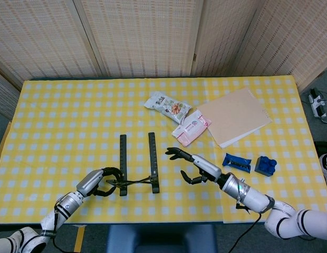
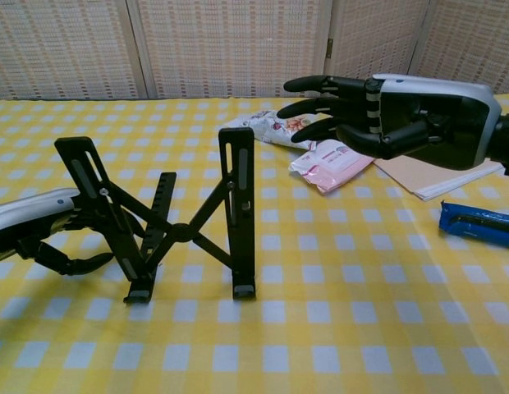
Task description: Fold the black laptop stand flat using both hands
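- The left hand [image 1: 97,182] lies low on the yellow checked tablecloth [image 1: 63,121], at the left side of the black laptop stand [image 1: 137,164]. In the chest view its dark fingers [image 2: 70,264] curl in around the stand's left bar near the base — gripping it, as far as the frame shows.
- The black laptop stand sits on the cloth near the front edge, a little left of centre. It is unfolded: the chest view shows two slotted bars leaning back, joined by crossed struts that meet at a pivot between them, each bar ending in a small foot on the cloth. From the head view the two bars run parallel, pointing away from the robot.
- Behind the stand and to its right lies a white snack bag [image 1: 166,104]; nearer to the stand, a pink wipes packet [image 1: 191,128] lies just beside a tan notebook [image 1: 234,116]. Whether the packet overlaps the notebook's corner I cannot tell.
- The right hand [image 1: 198,167] hovers to the right of the stand, apart from it, holding nothing — fingers [image 2: 320,83] stretched out and spread toward the stand, the thumb below them. In the chest view it is raised above the cloth, in front of the wipes packet.
- Right of that hand, further from the stand, a blue packet [image 1: 237,162] lies flat, and a blue block [image 1: 265,165] stands just beyond it.
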### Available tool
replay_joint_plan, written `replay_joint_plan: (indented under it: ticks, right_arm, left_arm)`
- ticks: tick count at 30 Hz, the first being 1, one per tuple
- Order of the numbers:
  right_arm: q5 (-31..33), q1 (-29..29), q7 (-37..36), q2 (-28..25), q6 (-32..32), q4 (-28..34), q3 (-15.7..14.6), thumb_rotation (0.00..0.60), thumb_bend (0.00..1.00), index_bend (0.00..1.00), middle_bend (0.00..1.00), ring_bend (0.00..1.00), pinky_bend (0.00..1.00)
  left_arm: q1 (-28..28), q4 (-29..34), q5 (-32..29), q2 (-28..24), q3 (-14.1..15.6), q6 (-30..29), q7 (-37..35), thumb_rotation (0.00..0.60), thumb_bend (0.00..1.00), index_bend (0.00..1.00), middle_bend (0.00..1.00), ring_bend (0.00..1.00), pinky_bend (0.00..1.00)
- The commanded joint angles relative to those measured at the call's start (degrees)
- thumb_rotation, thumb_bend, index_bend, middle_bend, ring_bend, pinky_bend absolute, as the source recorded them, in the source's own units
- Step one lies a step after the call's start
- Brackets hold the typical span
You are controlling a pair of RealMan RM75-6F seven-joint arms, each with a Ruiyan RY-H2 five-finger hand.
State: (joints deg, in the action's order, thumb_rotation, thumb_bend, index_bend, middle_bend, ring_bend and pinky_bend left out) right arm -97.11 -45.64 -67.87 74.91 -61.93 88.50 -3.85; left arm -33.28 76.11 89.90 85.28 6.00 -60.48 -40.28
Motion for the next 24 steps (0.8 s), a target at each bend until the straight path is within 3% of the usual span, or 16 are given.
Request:
replay_joint_plan:
  ticks: [1, 18, 21, 24]
  right_arm:
    - [-0.07, 0.04, -0.19, 0.13, -0.01, -0.13, -0.03, 0.600, 0.69, 0.00, 0.13, 0.16, 0.02]
    - [-0.19, 0.08, -0.07, 0.80, 0.56, -0.84, -0.19, 0.600, 0.69, 0.00, 0.13, 0.16, 0.02]
    - [0.12, -0.09, 3.62, 1.07, 1.89, -1.42, -0.30, 0.600, 0.69, 0.00, 0.13, 0.16, 0.02]
    - [1.55, -0.12, 14.04, 1.67, 4.57, -1.53, -0.09, 0.600, 0.69, 0.03, 0.13, 0.16, 0.02]
  left_arm:
    - [0.08, 0.47, 0.06, 0.08, -0.16, 0.22, 0.56, 0.600, 0.47, 0.49, 0.32, 0.26, 0.28]
    - [0.62, 1.29, -0.15, 0.44, -1.00, 0.76, 1.73, 0.600, 0.47, 0.53, 0.34, 0.27, 0.29]
    - [0.80, 1.27, -0.18, 0.39, -1.16, 0.58, 1.45, 0.600, 0.47, 0.53, 0.34, 0.27, 0.29]
    - [0.94, 1.32, -0.03, 0.22, -1.19, 0.40, 1.17, 0.600, 0.47, 0.52, 0.34, 0.27, 0.29]
